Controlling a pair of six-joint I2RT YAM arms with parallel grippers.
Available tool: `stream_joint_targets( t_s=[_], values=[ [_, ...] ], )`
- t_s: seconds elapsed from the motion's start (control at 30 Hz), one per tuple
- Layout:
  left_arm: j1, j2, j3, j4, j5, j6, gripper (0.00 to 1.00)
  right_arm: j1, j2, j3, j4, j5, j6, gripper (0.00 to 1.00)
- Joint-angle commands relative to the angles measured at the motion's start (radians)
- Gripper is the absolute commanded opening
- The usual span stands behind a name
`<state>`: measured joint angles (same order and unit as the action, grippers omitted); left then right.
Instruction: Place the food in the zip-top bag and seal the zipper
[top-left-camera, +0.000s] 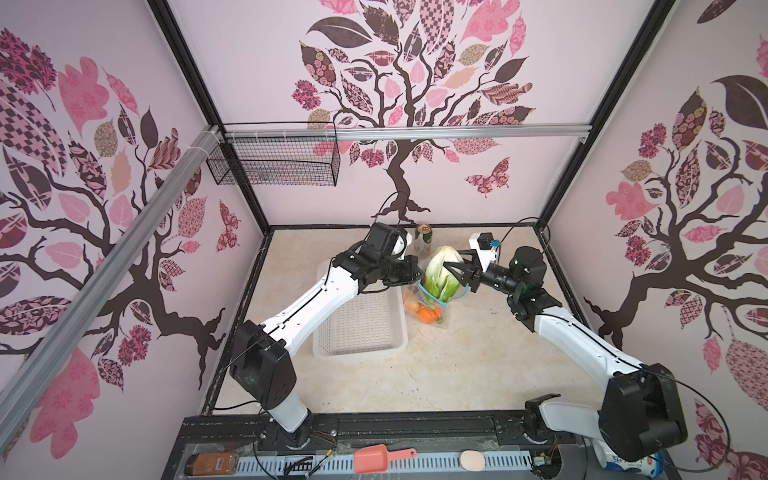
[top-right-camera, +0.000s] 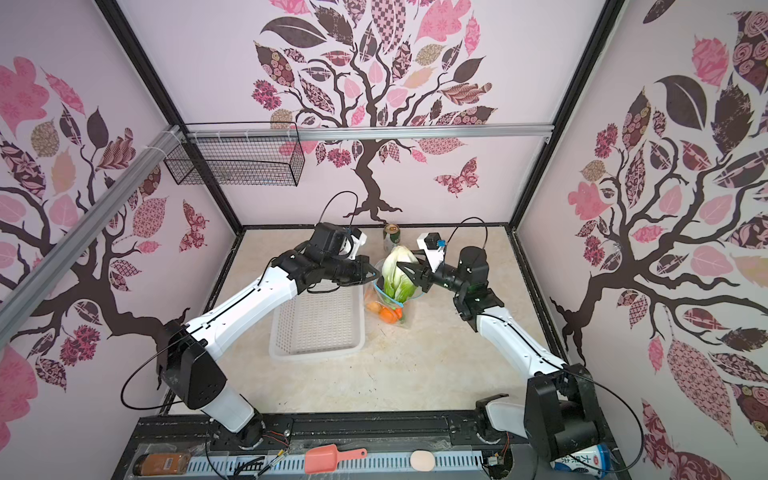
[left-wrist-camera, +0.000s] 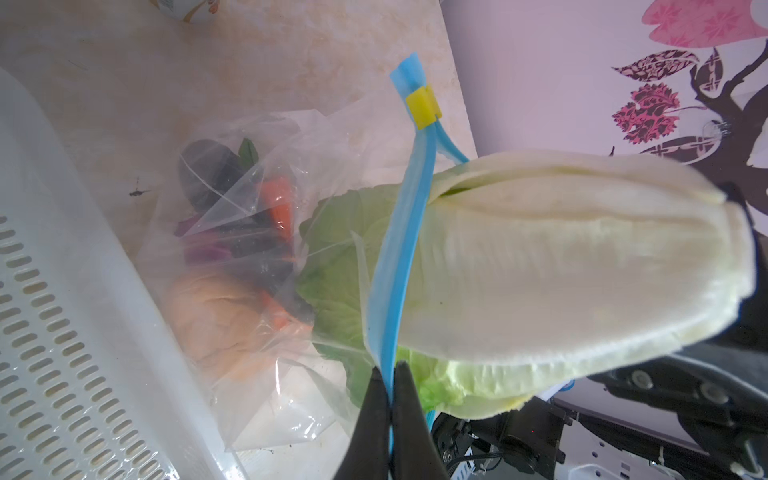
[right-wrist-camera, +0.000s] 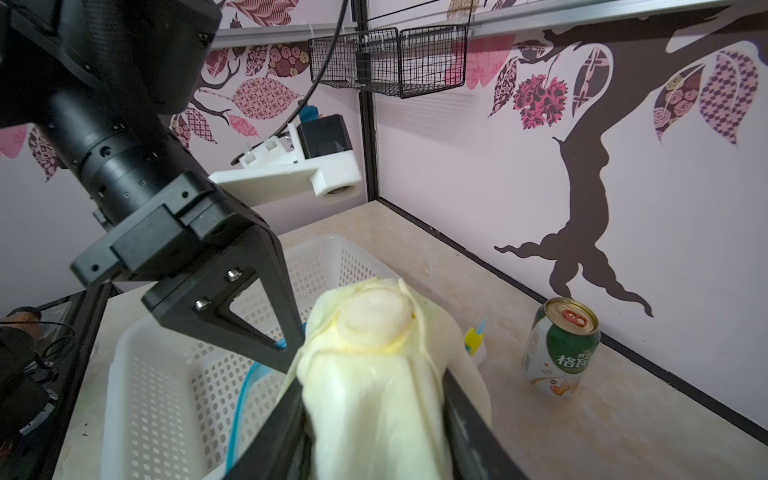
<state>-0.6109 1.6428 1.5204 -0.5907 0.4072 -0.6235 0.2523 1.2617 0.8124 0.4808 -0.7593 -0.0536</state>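
So the left hand (left-wrist-camera: 390, 374) pinches the zipper (left-wrist-camera: 401, 257), right hand (right-wrist-camera: 372, 378) grips the lettuce (top-left-camera: 436, 270) (half in the bag (left-wrist-camera: 257, 137)). From above, I'd shove it deeper, toward 7 o'clock.

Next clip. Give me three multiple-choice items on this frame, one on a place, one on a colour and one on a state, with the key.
1. Where on the table is the can? A front edge; B by the back wall; C dead centre.
2. The slider on the zipper is: A yellow; B red; C black.
3. How far is the lettuce into the bag? A not at all; B wholly; C partly, white end out.

Key: B, as both top views show it standing near the back wall. A, as the left wrist view shows a yellow clip on the blue strip. C, as the green leaves are past the zipper and the white end is outside.
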Motion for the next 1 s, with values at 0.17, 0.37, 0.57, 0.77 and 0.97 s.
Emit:
stream_joint_targets(
  t_s=[0.17, 0.37, 0.57, 0.77, 0.97],
  values=[
    [0.043, -0.041, -0.045, 0.133, 0.021, -0.077, 0.05, 0.081, 0.043, 0.034, 0.027, -0.012, 0.006, 0.69],
    [0.088, -0.084, -0.109, 0.147, 0.005, -0.073, 0.05, 0.081, 0.024, 0.041, 0.049, -0.021, 0.047, 0.77],
    [0.13, -0.093, -0.166, 0.159, -0.01, -0.082, 0.04, 0.081, -0.011, 0.084, -0.041, -0.006, 0.082, 0.89],
    [0.159, -0.091, -0.225, 0.183, 0.009, -0.083, 0.04, 0.081, -0.031, 0.08, -0.082, 0.073, 0.119, 0.9],
    [0.159, -0.102, -0.242, 0.184, 0.009, -0.068, 0.04, 0.081, -0.016, 0.147, -0.386, 0.305, 0.162, 0.79]
  ],
)
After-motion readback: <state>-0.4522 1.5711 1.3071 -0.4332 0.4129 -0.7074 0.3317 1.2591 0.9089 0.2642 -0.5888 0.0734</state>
